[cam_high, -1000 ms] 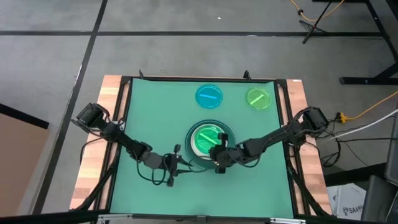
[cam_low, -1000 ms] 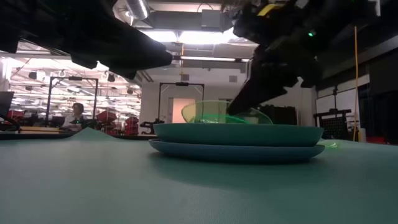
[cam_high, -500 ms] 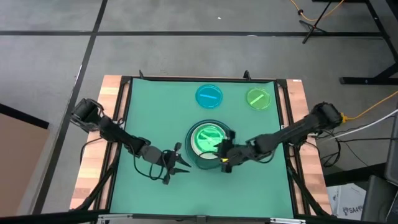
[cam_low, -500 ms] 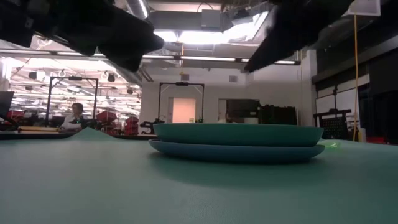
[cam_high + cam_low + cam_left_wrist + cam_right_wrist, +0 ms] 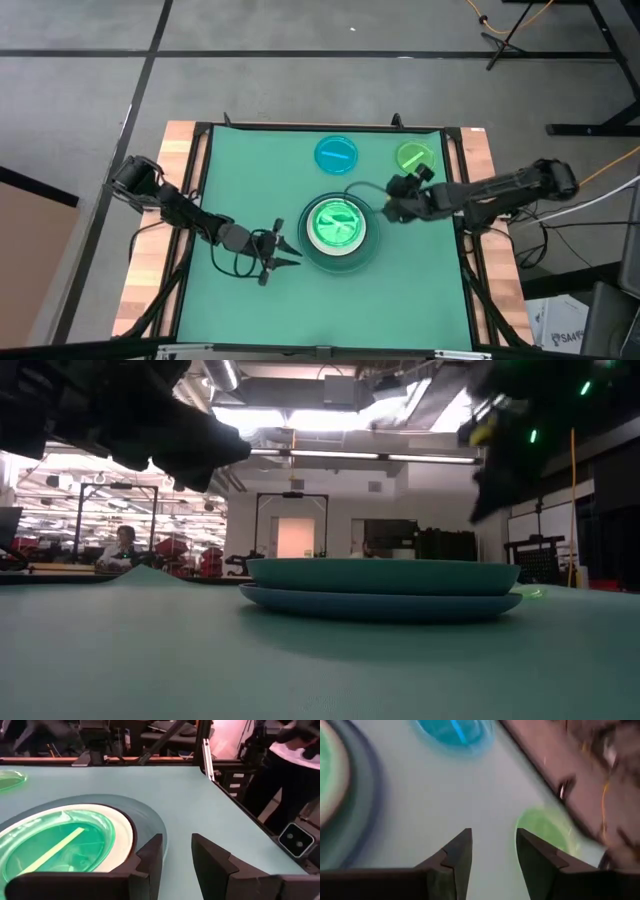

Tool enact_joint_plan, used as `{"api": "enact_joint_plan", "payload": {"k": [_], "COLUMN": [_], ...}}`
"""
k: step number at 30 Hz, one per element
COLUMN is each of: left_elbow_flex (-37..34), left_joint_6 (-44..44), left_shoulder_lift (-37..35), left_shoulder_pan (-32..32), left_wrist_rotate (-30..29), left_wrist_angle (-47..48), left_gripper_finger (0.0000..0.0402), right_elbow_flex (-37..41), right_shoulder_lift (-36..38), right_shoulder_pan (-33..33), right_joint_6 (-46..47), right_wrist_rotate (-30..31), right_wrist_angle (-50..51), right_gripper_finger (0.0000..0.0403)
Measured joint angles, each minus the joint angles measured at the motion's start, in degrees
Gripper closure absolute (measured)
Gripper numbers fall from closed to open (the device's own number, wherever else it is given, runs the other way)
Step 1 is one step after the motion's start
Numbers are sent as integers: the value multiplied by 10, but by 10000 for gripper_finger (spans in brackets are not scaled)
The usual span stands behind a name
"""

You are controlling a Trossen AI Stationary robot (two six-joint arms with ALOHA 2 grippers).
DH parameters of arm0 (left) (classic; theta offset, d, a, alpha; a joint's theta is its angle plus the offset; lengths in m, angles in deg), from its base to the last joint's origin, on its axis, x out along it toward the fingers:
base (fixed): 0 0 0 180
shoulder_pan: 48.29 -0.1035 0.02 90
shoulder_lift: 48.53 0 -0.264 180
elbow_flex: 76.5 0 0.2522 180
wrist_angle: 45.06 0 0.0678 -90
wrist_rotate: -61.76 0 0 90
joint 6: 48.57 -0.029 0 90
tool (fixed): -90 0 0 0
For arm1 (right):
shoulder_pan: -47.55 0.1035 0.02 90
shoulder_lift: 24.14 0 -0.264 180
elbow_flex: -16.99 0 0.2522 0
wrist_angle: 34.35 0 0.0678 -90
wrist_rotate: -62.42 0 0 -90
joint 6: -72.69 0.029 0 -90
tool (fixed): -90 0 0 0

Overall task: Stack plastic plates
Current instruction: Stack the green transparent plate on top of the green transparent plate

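At the table's middle stands a stack of plastic plates (image 5: 338, 228): large teal and pale blue ones (image 5: 380, 588) at the bottom, then a black rim, a white plate (image 5: 125, 832), and a small bright green plate (image 5: 336, 222) lying flat on top. A small cyan plate (image 5: 336, 154) and a second small green plate (image 5: 415, 157) lie on the mat near the far edge. My left gripper (image 5: 177, 845) hovers open just left of the stack (image 5: 275, 250). My right gripper (image 5: 494, 837) hangs open to the right of the stack (image 5: 395, 190), between it and the far green plate (image 5: 547, 832).
A green mat (image 5: 250, 170) covers the table inside a black frame with wooden side strips (image 5: 150, 250). Bare mat lies left of and in front of the stack. In the left wrist view a person (image 5: 290, 765) stands beyond the table's edge.
My right gripper has opened and let go of the small green plate, which was tilted on the stack and now lies flat on top. The gripper has risen and moved toward the table's right and far side, toward the far green plate.
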Motion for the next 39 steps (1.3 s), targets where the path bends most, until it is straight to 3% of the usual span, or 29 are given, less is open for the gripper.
{"api": "enact_joint_plan", "payload": {"k": [6, 13, 19, 29, 39], "left_elbow_flex": [0, 0, 0, 0, 0], "left_joint_6": [1, 4, 4, 4, 0], "left_shoulder_lift": [0, 0, 0, 0, 0], "left_shoulder_pan": [0, 0, 0, 0, -1], "left_wrist_rotate": [-1, -1, -2, -11, -30], "left_wrist_angle": [-3, -3, -3, -3, -3], "left_gripper_finger": [305, 305, 305, 305, 305], "right_elbow_flex": [87, 131, 133, 133, 131], "right_shoulder_lift": [-8, -17, -41, -97, -151], "right_shoulder_pan": [-155, -273, -358, -403, -402], "right_joint_6": [-37, -126, -109, -144, -180], "right_wrist_rotate": [-114, -155, -219, -253, -188], "right_wrist_angle": [-104, -254, -286, -323, -354], "right_gripper_finger": [258, 259, 259, 259, 263]}}
